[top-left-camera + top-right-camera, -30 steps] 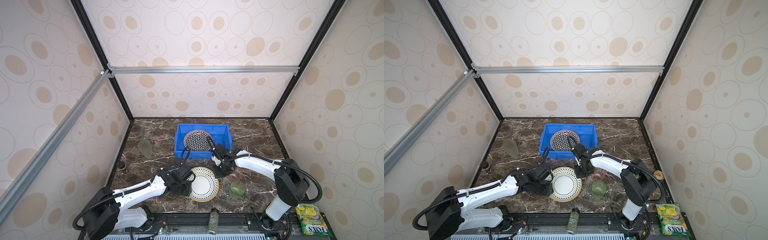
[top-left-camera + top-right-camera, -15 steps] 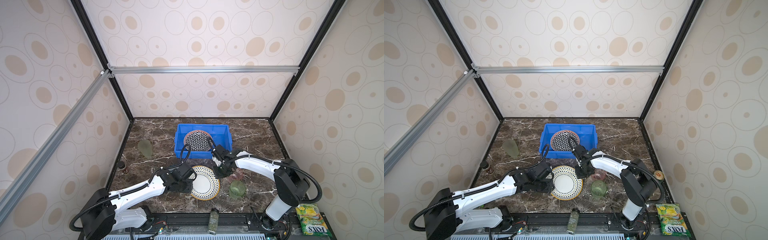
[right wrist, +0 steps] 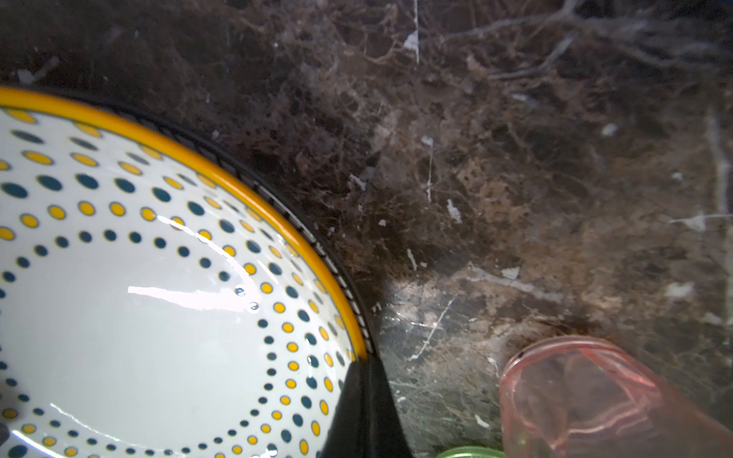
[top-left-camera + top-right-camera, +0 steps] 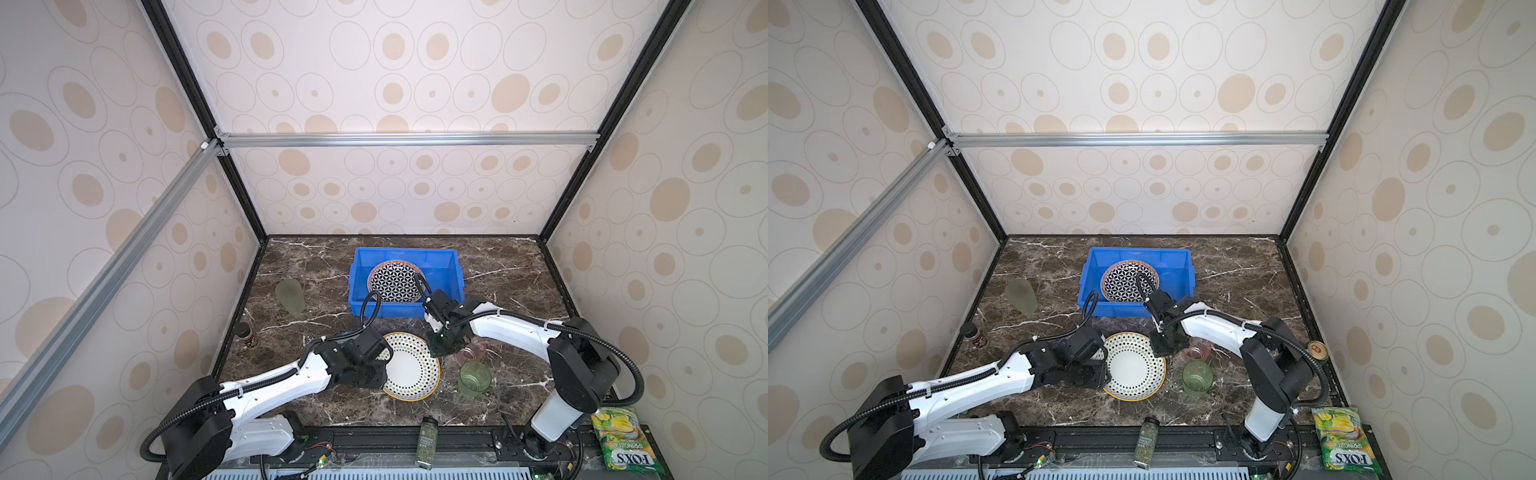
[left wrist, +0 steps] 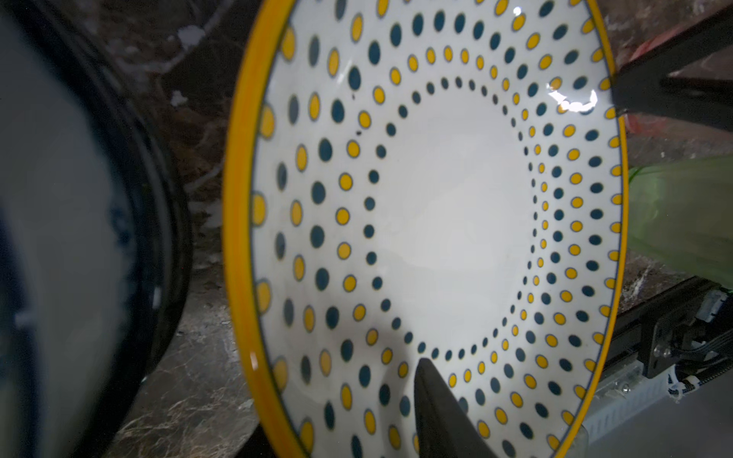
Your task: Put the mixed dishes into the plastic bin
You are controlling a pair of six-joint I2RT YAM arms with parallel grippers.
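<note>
Dark marble tabletop, spotted-wallpaper booth; left gripper part open around dotted plate's rim, right gripper closed.

Colours and patterns we find on the marble tabletop

We see a dark brown tabletop veined in white, and a bright blue bin around a geometric plate of black-and-white petal lattice with a reddish-brown edge. The dotted plate is white, ringed with yellow and dark teal dots inside a yellow border. Beneath it we make out a striped rim, black with fine white ticks. The pink cup and green cup are translucent, and the frosted cup is pale green. The walls are cream with tan ovals inside thin rings. The snack packet is yellow and green.
</note>
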